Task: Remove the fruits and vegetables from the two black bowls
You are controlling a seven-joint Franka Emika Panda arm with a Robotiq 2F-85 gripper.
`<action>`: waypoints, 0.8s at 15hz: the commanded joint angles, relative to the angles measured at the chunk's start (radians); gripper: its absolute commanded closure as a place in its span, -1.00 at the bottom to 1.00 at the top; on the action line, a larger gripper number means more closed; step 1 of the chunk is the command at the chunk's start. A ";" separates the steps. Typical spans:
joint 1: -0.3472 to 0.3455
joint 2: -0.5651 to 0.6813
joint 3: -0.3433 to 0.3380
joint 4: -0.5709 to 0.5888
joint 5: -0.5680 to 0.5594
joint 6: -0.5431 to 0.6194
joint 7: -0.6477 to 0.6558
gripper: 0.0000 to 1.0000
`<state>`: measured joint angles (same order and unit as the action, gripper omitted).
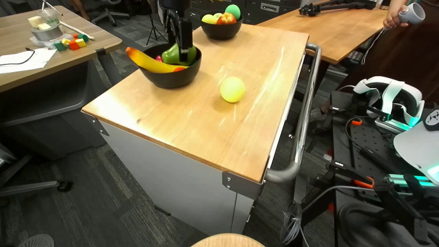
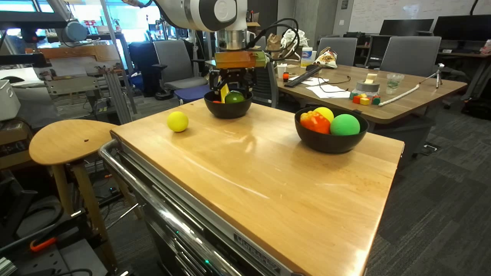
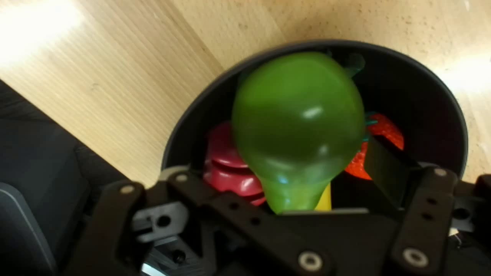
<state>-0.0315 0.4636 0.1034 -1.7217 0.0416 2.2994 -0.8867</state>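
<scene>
In the wrist view, a green pear [image 3: 299,111] lies in one of the black bowls [image 3: 433,115] with a magenta piece [image 3: 232,165] and a red strawberry [image 3: 388,130] beside it. My gripper [image 1: 181,51] reaches down into this bowl [image 2: 228,111] with its jaws spread wide around the pear, gripping nothing. A banana [image 1: 151,63] leans over the bowl's rim; mostly it is hidden from the wrist camera. The second black bowl [image 2: 332,142] holds a green ball [image 2: 345,125], a red-orange pepper [image 2: 315,122] and yellow produce [image 2: 325,114]. On the cart top sits a yellow-green ball [image 1: 232,89].
Both bowls stand on a wooden cart top [image 2: 245,172] with a metal handle rail [image 1: 305,113] along one side. A round stool [image 2: 69,140] is close to one corner. A cluttered desk [image 1: 99,37] with tape and coloured blocks lies past the cart's edge.
</scene>
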 commanded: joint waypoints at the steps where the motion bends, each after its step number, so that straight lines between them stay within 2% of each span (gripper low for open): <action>1: -0.025 0.024 0.029 0.034 0.033 -0.015 -0.018 -0.80; 2: -0.026 0.025 0.031 0.033 0.031 -0.016 -0.017 -0.46; 6: -0.025 0.014 0.030 0.036 0.027 -0.027 -0.009 0.15; 9: -0.015 -0.030 0.031 0.025 0.017 -0.046 0.006 0.15; 12: 0.002 -0.145 0.040 -0.041 0.005 -0.066 0.020 0.15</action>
<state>-0.0395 0.4425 0.1306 -1.7069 0.0472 2.2787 -0.8852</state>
